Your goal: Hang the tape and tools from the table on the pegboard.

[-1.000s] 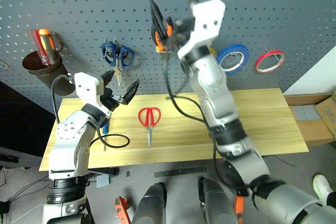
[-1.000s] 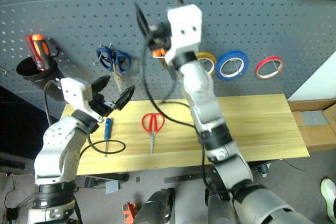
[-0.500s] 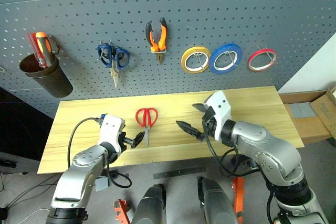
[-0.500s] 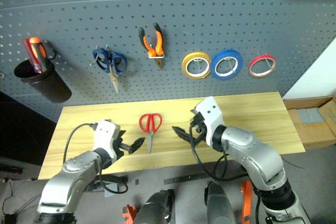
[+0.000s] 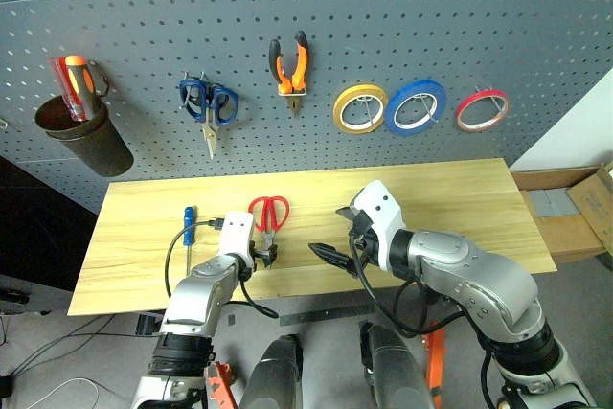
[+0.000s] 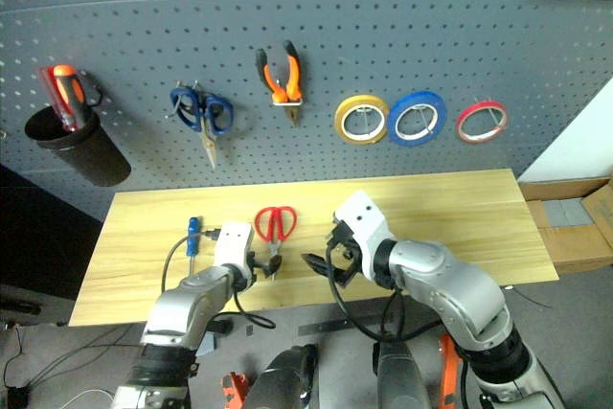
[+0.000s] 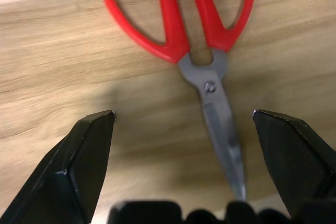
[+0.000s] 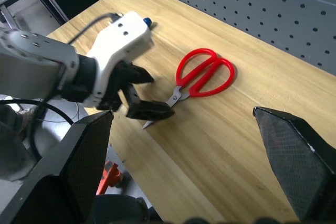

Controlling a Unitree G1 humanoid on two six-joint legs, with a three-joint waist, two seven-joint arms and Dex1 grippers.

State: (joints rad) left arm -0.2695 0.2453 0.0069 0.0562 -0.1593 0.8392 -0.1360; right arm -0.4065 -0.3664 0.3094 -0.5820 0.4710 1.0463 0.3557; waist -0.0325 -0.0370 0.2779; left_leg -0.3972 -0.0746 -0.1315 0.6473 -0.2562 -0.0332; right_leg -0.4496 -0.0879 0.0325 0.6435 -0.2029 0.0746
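Red-handled scissors (image 5: 269,213) lie flat on the table (image 5: 460,198), blades toward its front edge. My left gripper (image 5: 263,258) is low over the blades, open, one finger (image 7: 84,166) on either side of them, holding nothing. My right gripper (image 5: 330,234) hovers open and empty just right of the scissors. A small blue-handled screwdriver (image 5: 189,227) lies left of the scissors. On the pegboard (image 5: 431,16) hang the orange-and-black pliers (image 5: 290,64) and the thin red tape (image 5: 481,109).
Blue-handled scissors (image 5: 208,107), a yellow roll (image 5: 359,108) and a blue roll (image 5: 414,107) hang on the board. A dark cup (image 5: 81,131) with red and orange screwdrivers hangs at far left. A cardboard box (image 5: 575,213) sits beyond the table's right end.
My right gripper came down from the pliers on the board to just above the table. My left gripper dropped from above the table onto the scissors' blades.
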